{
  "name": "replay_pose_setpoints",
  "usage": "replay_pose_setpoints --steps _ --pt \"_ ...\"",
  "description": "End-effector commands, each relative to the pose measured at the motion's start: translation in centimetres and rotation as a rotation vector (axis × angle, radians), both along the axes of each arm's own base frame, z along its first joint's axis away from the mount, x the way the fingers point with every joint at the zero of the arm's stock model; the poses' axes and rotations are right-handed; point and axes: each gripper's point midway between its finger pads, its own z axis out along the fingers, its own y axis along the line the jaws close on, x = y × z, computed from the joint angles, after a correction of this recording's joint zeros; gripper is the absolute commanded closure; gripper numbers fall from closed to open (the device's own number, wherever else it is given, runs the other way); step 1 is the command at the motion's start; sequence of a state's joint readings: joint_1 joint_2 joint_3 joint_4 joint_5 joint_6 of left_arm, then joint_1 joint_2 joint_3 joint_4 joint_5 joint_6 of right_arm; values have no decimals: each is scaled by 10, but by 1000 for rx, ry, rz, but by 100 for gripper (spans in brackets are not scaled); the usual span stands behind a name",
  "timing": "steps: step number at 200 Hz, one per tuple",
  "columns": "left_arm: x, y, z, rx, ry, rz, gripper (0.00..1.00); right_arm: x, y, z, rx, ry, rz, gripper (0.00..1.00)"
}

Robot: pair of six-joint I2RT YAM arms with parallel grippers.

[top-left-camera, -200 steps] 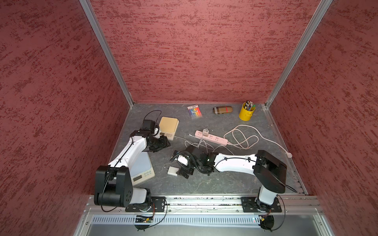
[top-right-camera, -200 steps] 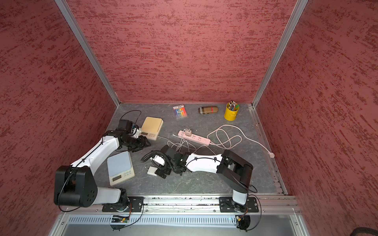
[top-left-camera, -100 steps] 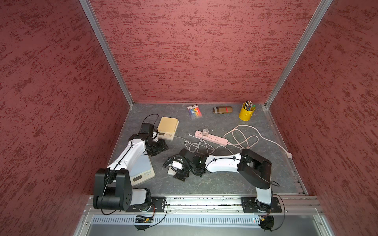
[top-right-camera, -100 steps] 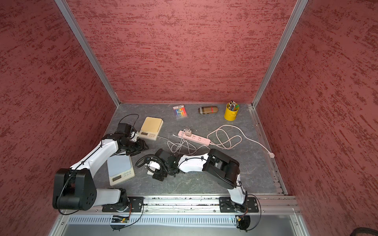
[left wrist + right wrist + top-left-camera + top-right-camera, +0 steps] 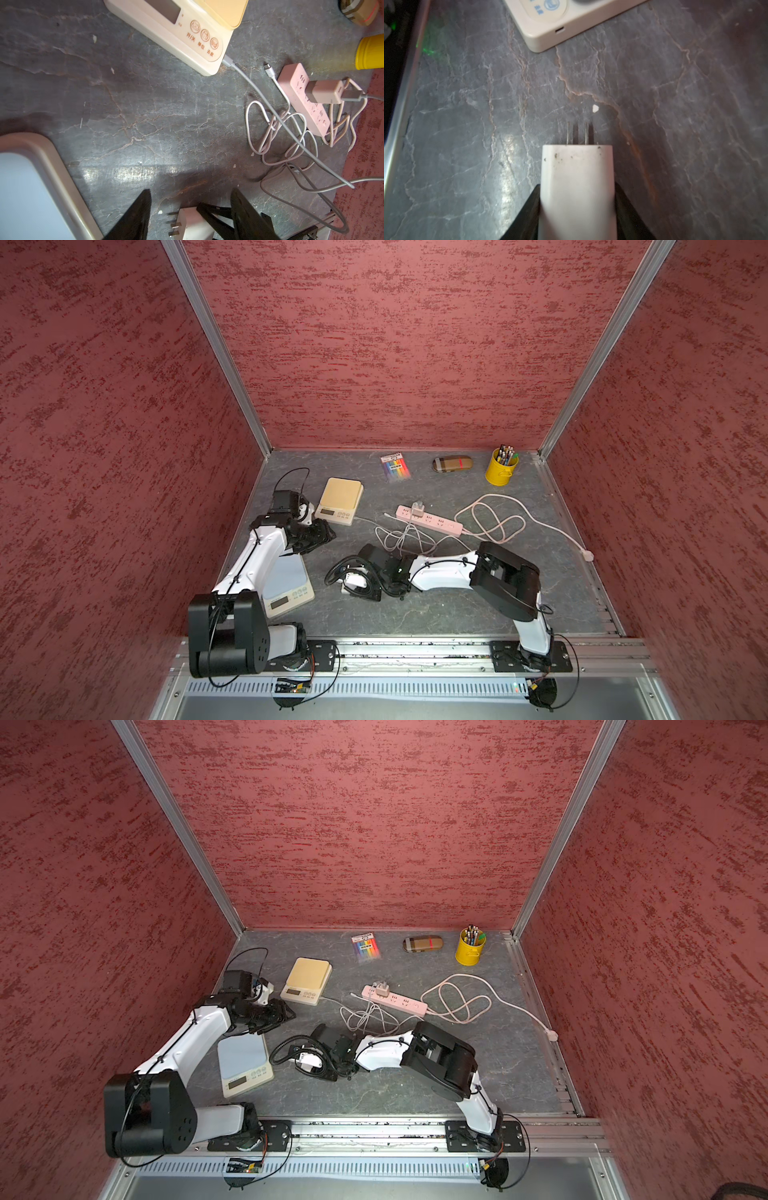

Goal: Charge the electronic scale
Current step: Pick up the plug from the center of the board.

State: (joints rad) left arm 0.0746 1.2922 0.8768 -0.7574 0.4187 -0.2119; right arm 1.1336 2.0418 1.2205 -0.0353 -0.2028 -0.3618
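Observation:
A white charger adapter (image 5: 577,170) lies on the grey table (image 5: 436,605), prongs pointing away from my right gripper (image 5: 577,191), whose fingers press both its sides. Ahead of it is the corner of the blue-topped electronic scale (image 5: 550,27) with its port (image 5: 559,30). In both top views this scale (image 5: 286,585) (image 5: 243,1056) lies under my left arm. My left gripper (image 5: 191,193) hangs open and empty above the table between the two scales. A beige-topped scale (image 5: 340,499) has a grey cable (image 5: 249,81) plugged in.
A pink power strip (image 5: 432,522) carries another adapter (image 5: 417,509). Tangled cables (image 5: 405,541) lie in front of it, with a loose connector end (image 5: 268,67). At the back stand a yellow pen cup (image 5: 501,467), a glasses case (image 5: 452,463) and a marker pack (image 5: 396,465).
My right gripper has slid left to the white adapter and closed on it. The left gripper has drawn back slightly toward the left and stayed open.

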Motion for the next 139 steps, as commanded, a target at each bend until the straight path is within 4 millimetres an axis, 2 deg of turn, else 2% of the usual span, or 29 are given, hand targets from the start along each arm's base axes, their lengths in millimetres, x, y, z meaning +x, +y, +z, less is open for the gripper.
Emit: replay_pose_setpoints --steps 1,42,84,114,139 --pt "8 -1 16 -21 -100 -33 38 -7 -10 -3 -31 -5 28 69" --pt "15 -11 50 -73 -292 -112 38 -3 -19 16 -4 2 13 70" --pt "9 -37 90 -202 -506 -257 42 20 -45 70 94 30 -75 73" --pt "11 -51 94 -344 -428 -220 46 46 -71 102 135 -27 -178 73" --pt "3 -88 89 -456 -340 -286 45 72 -88 115 148 -41 -289 73"
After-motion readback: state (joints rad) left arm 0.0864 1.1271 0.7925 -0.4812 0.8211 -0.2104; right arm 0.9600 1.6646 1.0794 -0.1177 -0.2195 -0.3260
